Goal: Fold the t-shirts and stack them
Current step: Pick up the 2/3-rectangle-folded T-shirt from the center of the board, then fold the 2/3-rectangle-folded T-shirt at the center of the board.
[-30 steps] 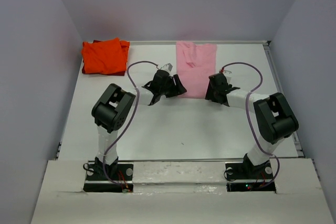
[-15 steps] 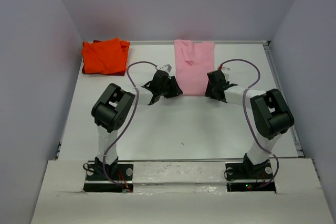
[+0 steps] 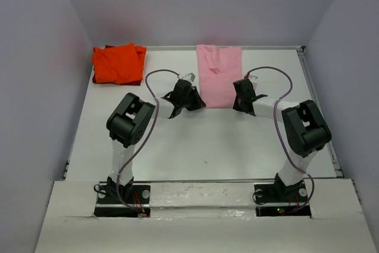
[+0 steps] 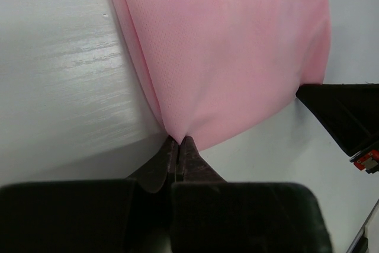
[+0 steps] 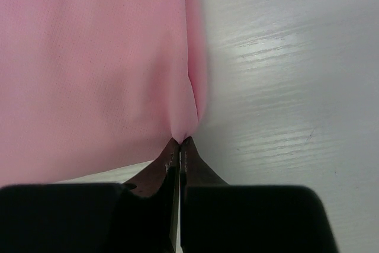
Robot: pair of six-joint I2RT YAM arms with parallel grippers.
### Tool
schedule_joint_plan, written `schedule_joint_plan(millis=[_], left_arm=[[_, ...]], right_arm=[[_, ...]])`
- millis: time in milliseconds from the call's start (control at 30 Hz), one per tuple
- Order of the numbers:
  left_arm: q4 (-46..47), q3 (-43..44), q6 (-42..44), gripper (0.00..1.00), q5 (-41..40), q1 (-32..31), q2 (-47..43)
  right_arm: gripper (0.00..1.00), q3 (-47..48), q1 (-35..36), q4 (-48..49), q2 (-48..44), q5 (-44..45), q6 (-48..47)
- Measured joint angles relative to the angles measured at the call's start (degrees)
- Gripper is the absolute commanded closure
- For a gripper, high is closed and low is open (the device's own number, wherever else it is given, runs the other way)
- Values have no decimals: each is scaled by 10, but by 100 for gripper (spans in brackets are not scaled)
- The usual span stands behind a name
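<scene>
- left gripper (image 4: 179,142) is clamped tight on the near left corner of the pink t-shirt (image 4: 237,45), cloth puckered right at the tips
- right gripper (image 5: 179,141) same deal, pinched on the near right corner
- pink t-shirt runs flat on the table (image 3: 195,140) from both grippers toward the back edge
- orange-red t-shirt (image 3: 117,63) sits folded in the far left corner, well apart from both grippers

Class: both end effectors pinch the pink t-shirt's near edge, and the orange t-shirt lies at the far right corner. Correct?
No: the top external view shows the orange t-shirt at the far left corner. The left end effector and right end effector do pinch the pink t-shirt.
</scene>
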Motion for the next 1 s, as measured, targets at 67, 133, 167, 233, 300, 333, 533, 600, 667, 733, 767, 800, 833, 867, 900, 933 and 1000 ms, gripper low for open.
schedule_joint_plan(millis=[67,133,167,233,300,333,533,600,667,733,767,800,833,867,900,933,1000], left_arm=[[0,0,2,100,0,0,0],[0,0,3,100,2,0,0],[0,0,3,100,2,0,0],[7,-7,3,100,5,0,-1],[15,-30,3,100,6,0,-15],[16,-43,4,100,7,0,-25],[32,-144,2,100,8,-2,-96],[43,-187,0,100,8,-6,-127],[50,-229,-3,100,6,-12,-159],[54,-263,-8,100,5,-20,-187],[55,-280,-10,100,2,-27,-203],[57,-293,-12,100,0,-33,-213],[59,-312,-16,100,-4,-43,-232],[57,-327,-19,100,-7,-51,-246],[56,-341,-21,100,-11,-59,-260],[55,-359,-26,100,-14,-70,-280],[47,-388,-38,100,-21,-88,-318]], right_arm=[[100,0,0,0,0,-3,0],[100,-2,0,3,0,-9,0],[100,-4,0,6,-1,-11,0],[100,-19,-1,21,-9,-21,1],[100,-35,-2,28,-20,-34,3],[100,-41,-2,30,-25,-37,4],[100,-105,25,32,-84,-77,17],[100,-134,42,36,-108,-84,24],[100,-155,60,36,-131,-92,34],[100,-183,94,27,-163,-93,49],[100,-196,122,18,-183,-92,59],[100,-205,140,13,-198,-91,67],[100,-215,163,6,-217,-92,80],[100,-223,176,2,-230,-91,88],[100,-233,200,-5,-250,-88,99],[100,-245,223,-19,-275,-83,114],[100,-262,261,-45,-319,-71,141]])
